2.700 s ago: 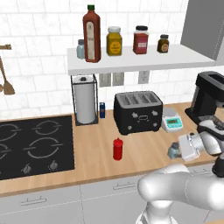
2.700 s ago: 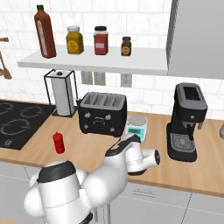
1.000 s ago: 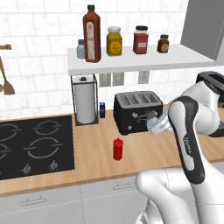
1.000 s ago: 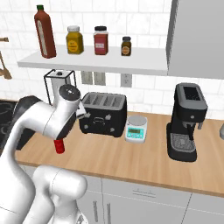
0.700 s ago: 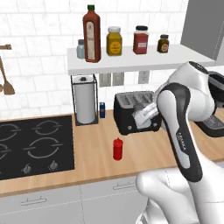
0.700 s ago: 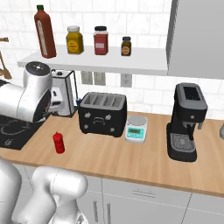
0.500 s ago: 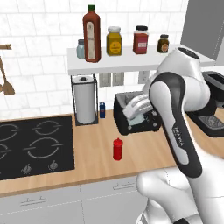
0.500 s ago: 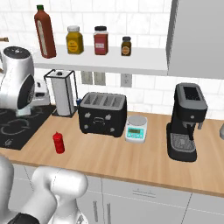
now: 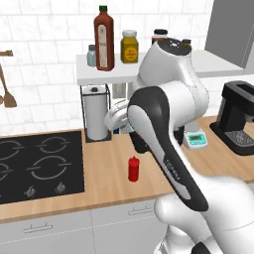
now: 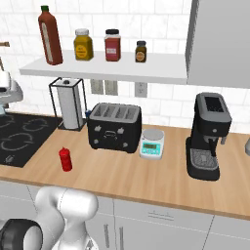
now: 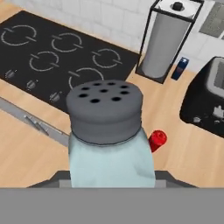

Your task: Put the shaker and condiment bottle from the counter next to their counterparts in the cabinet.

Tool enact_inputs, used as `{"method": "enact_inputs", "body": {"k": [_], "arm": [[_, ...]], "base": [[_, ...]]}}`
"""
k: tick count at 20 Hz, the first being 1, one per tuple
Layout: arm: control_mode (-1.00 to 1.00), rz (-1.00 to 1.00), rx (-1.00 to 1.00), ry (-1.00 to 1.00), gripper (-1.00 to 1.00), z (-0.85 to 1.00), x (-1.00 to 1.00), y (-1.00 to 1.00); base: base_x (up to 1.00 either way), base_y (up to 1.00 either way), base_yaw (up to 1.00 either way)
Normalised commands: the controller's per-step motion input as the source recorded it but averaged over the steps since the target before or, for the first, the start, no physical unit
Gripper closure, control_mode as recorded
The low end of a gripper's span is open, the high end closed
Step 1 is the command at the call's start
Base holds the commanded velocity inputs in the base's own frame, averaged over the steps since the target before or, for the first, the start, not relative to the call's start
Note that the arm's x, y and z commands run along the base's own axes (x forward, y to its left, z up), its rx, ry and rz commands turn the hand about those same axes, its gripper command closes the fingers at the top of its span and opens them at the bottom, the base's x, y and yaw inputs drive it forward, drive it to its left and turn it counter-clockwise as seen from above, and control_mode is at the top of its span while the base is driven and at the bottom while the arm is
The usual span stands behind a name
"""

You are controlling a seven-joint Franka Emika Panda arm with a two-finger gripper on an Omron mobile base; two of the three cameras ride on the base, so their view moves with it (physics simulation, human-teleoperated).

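Note:
The pale blue-green shaker [image 11: 107, 131] with its grey holed cap sits close up in the hand view, and my gripper [image 11: 112, 179] is shut on its body. In the left base view the hand [image 9: 120, 120] hangs above the counter [image 9: 104, 173], between the paper towel holder and the toaster. Upright on the counter stands the small red condiment bottle [image 9: 133, 168] [image 10: 65, 159] [image 11: 157, 140], below the hand. The white shelf [image 9: 99, 74] [image 10: 107, 68] carries the counterpart blue-grey shaker [image 9: 92, 55] and the tall dark-red sauce bottle [image 9: 103, 38] [image 10: 50, 36].
A paper towel holder [image 10: 71, 102], a black toaster [image 10: 114, 127], a small scale [image 10: 152, 143] and a coffee machine [image 10: 210, 136] line the back of the counter. The black stovetop [image 9: 34, 163] lies at the left. Jars [image 10: 112, 45] share the shelf. A small dark blue item [image 11: 180, 69] stands beside the towel holder.
The arm has swung from the right end of the counter leftward across the toaster to beside the paper towel holder, carrying the shaker. The red bottle has stayed put.

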Motion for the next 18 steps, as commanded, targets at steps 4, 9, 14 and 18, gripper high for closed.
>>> {"method": "enact_inputs", "body": {"k": [4,9,14,18], "arm": [[-1.00,-0.22,-0.11,-0.18,1.00,0.48,0.00,0.50],[-1.00,-0.15,-0.01,-0.03,1.00,0.57,0.14,0.03],[-1.00,-0.02,-0.08,-0.13,1.00,0.62,0.10,0.16],[-1.00,-0.09,-0.18,-0.22,1.00,0.12,0.24,0.14]], "base": [[0.00,0.00,0.00],[0.00,0.00,0.00],[0.00,0.00,0.00],[0.00,0.00,0.00]]}}
